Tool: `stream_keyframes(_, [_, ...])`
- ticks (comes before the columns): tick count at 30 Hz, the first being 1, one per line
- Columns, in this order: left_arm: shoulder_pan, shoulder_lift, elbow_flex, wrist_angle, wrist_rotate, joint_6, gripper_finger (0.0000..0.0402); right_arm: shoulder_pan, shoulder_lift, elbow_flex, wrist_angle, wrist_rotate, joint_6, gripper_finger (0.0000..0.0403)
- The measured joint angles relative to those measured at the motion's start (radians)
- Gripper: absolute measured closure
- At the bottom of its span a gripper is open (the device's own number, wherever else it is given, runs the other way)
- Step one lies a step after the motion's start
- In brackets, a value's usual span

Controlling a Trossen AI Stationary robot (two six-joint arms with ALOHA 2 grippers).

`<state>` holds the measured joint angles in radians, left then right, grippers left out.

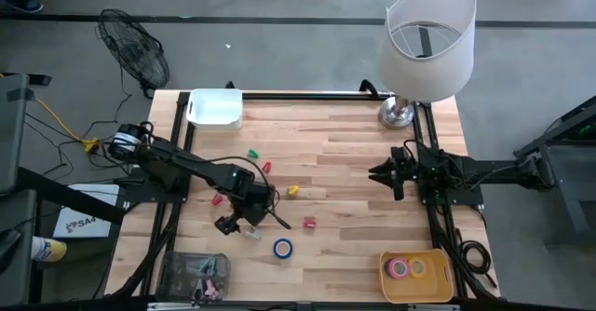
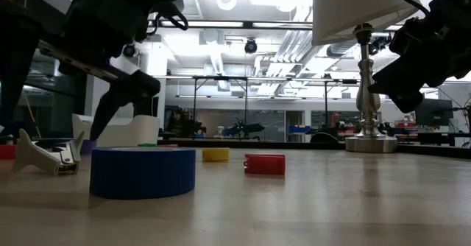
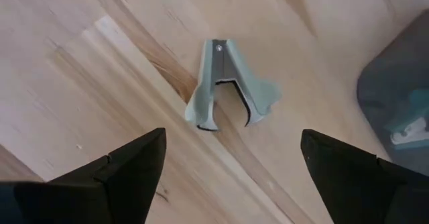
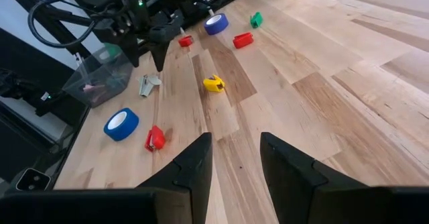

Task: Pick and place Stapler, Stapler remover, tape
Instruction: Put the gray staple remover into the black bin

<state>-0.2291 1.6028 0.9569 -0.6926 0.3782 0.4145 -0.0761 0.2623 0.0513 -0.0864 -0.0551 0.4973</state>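
With its fingers spread wide, the left gripper (image 3: 228, 167) hovers over the pale staple remover (image 3: 228, 83) lying flat on the table (image 1: 354, 181) near the blue tape (image 1: 282, 248); a slightly off-centre descent could nudge it aside.

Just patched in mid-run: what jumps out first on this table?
The left gripper hangs open right above a small pale grey claw-shaped staple remover lying on the wood near the table's front left. A blue tape roll sits just beside it, and the big white lampshade looms over the far right corner, while the right gripper waits partly open on the near side of it.
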Motion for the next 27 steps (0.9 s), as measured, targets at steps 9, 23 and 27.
stream_keyframes(9, [0.0,0.0,0.0,0.032,-0.031,-0.004,0.0055,0.0,0.0,0.0,-0.001,0.0,0.0,0.0285])
stream_keyframes(23, [-0.015,0.0,-0.001,0.054,-0.03,-0.092,0.0055,0.0,0.0,-0.001,-0.001,0.0,0.0,0.0285])
stream_keyframes(27, [-0.016,0.0,-0.001,0.055,-0.044,-0.128,0.0055,0.0,0.0,-0.002,-0.001,0.007,0.0,0.0285])
